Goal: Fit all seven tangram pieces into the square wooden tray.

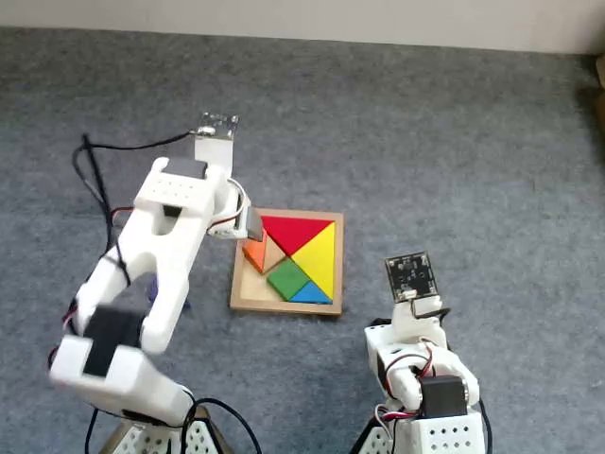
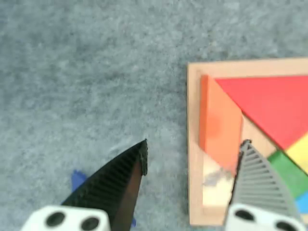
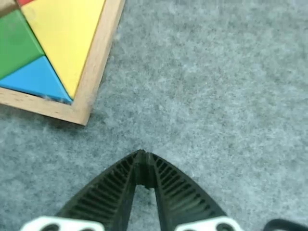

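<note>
Left gripper (image 2: pixel 192 150) is spread wide, straddling the tray (image 1: pixel 284 308) rim: one finger over the carpet outside, the other at the orange piece (image 2: pixel 219 120) lying inside. Right gripper (image 3: pixel 143 159) is pressed together and empty, with the tray corner just ahead.

**High view:** fixed camera overhead, set well back, looking down over the whole table (image 1: pixel 454 142).
**Left wrist view:** close, facing down past the left pincer (image 2: pixel 195 142) onto the left rim of the tray (image 2: pixel 193 96).
**Right wrist view:** close, facing down past the right pincer (image 3: pixel 144 155) onto the tray's near right corner.
All three views share the tray.
</note>
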